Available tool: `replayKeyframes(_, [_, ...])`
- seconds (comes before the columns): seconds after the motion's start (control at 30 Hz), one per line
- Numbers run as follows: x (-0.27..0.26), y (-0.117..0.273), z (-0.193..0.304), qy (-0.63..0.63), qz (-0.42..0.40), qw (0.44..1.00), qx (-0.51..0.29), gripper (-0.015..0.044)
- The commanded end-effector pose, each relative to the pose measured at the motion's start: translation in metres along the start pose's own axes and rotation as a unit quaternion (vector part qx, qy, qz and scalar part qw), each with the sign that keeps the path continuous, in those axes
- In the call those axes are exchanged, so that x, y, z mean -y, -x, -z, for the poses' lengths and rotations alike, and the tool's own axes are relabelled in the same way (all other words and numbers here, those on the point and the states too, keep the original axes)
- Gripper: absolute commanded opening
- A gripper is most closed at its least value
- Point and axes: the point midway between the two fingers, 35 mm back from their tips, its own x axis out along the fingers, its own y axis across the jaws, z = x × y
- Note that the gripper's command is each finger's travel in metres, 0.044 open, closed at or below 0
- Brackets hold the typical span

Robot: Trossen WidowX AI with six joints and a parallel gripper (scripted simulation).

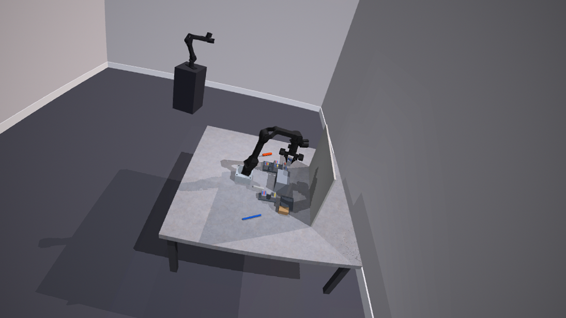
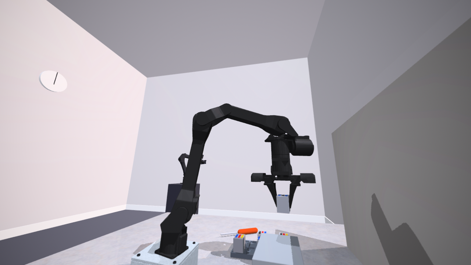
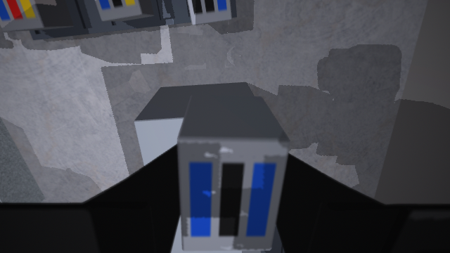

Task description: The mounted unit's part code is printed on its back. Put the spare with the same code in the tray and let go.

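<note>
My gripper (image 1: 289, 161) (image 2: 283, 207) (image 3: 226, 150) is shut on a grey spare (image 2: 282, 204) (image 3: 241, 242) with blue, black and blue bars on top. It holds the spare upright, well above the table. A large grey box (image 1: 282, 179) (image 2: 276, 248) (image 3: 156, 135) stands below, partly hidden behind the spare in the wrist view. I cannot tell whether it is the mounted unit, and no code on a back shows. The dark tray (image 1: 287, 198) lies in shade beyond the box, beside an orange-brown block.
A rack (image 1: 268, 170) (image 2: 240, 254) holds several spares, including one with blue, red and yellow bars (image 2: 239, 244) (image 3: 17, 14). A second rack (image 1: 265, 199) stands near the tray. The orange-brown block (image 1: 283, 211), an orange screwdriver (image 1: 267, 154) (image 2: 248, 230), a blue stick (image 1: 251, 217) and an upright panel (image 1: 324, 180) (image 2: 395, 148) are also there.
</note>
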Motion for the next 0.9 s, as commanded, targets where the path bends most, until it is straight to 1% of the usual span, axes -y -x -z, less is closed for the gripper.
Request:
replayKeyframes(0.0, [0.012, -0.001, 0.017, -0.003, 0.004, 1.000, -0.002, 0.0000])
replayKeyframes(0.4, [0.045, 0.000, 0.075, 0.005, 0.001, 1.000, -0.003, 0.0000])
replayKeyframes(0.67, [0.059, 0.001, 0.118, -0.012, 0.001, 1.000, 0.000, 0.0000])
replayKeyframes(0.87, [0.066, 0.001, 0.152, 0.005, 0.001, 1.000, -0.002, 0.0000])
